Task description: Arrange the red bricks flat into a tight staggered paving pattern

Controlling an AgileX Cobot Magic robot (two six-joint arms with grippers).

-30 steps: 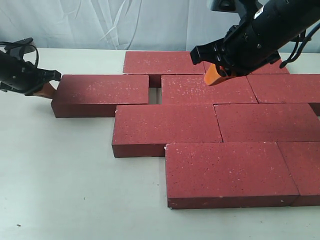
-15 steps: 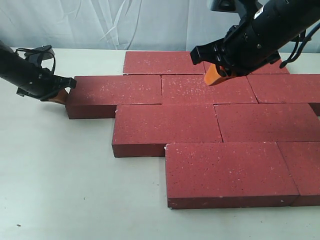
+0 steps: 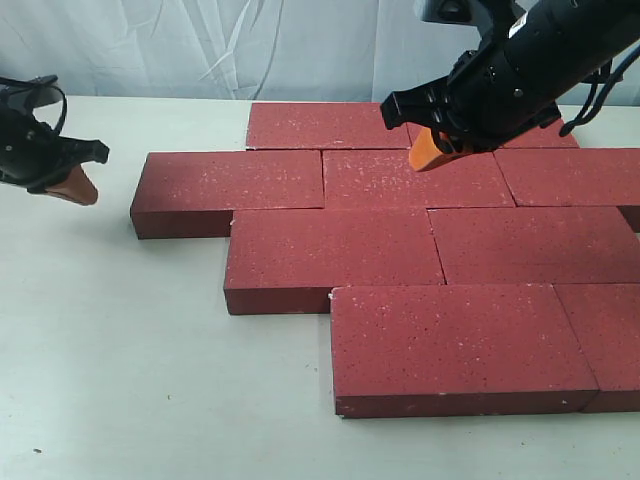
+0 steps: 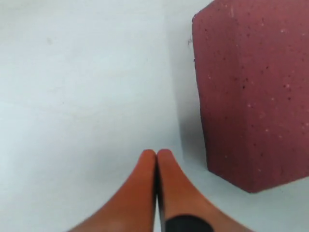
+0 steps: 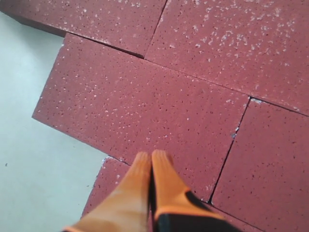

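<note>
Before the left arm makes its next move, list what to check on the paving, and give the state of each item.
1. Left jaws shut and empty: ok.
2. Left jaws apart from the leftmost brick, over bare table: ok.
3. Leftmost brick butted against its row neighbour, no gap showing: ok.
4. All visible red bricks lying flat, seams offset from row to row: ok.
5. Right jaws shut above the back rows, not touching a brick: ok.
6. Joints at the right edge, cut off by the frame: cannot tell.
</note>
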